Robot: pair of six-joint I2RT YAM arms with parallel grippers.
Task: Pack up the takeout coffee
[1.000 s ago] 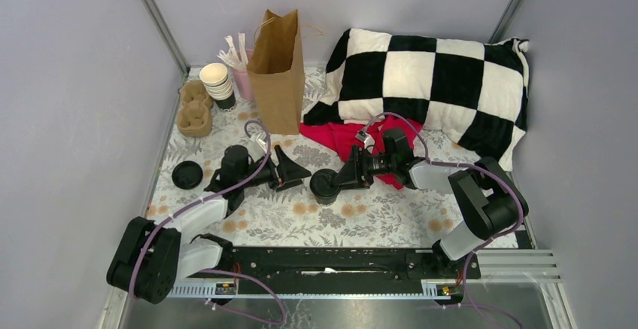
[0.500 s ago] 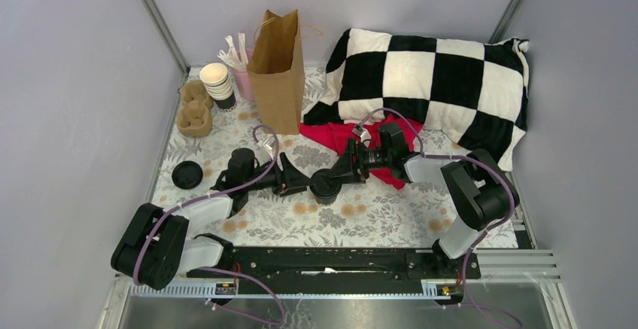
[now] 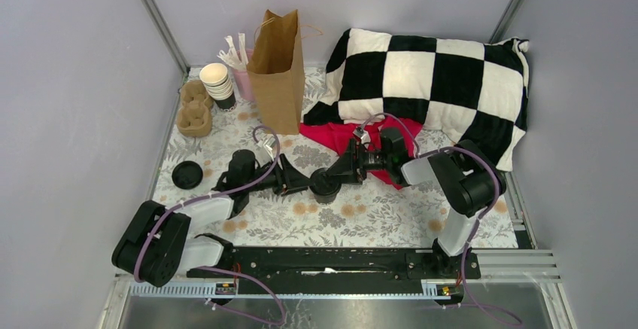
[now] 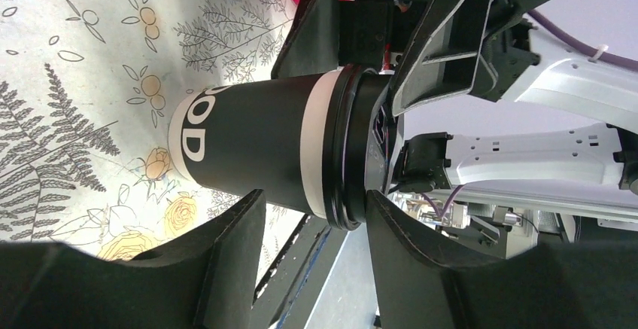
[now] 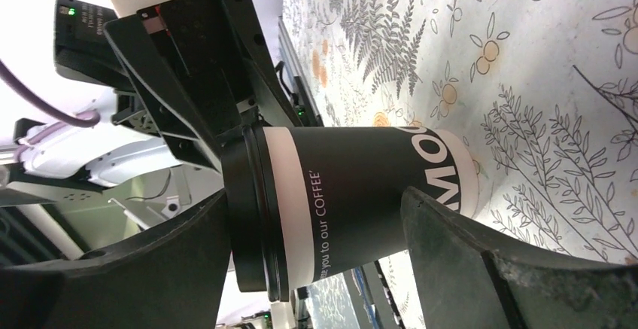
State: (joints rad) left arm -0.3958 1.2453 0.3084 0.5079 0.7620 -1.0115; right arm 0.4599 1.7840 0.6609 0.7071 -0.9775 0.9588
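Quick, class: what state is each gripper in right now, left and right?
Left gripper: jaws partly apart at the takeout coffee; whether it grips cannot be told.
Right gripper: open, jaws wide at the takeout coffee.

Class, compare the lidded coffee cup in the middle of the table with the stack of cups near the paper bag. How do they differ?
The lidded coffee cup is a single cup, closed by a black lid; the stack of cups is several nested, lidless, with a cream inside showing. The lidded coffee cup stands mid-table; the stack of cups stands at the back left. Both stand upright.
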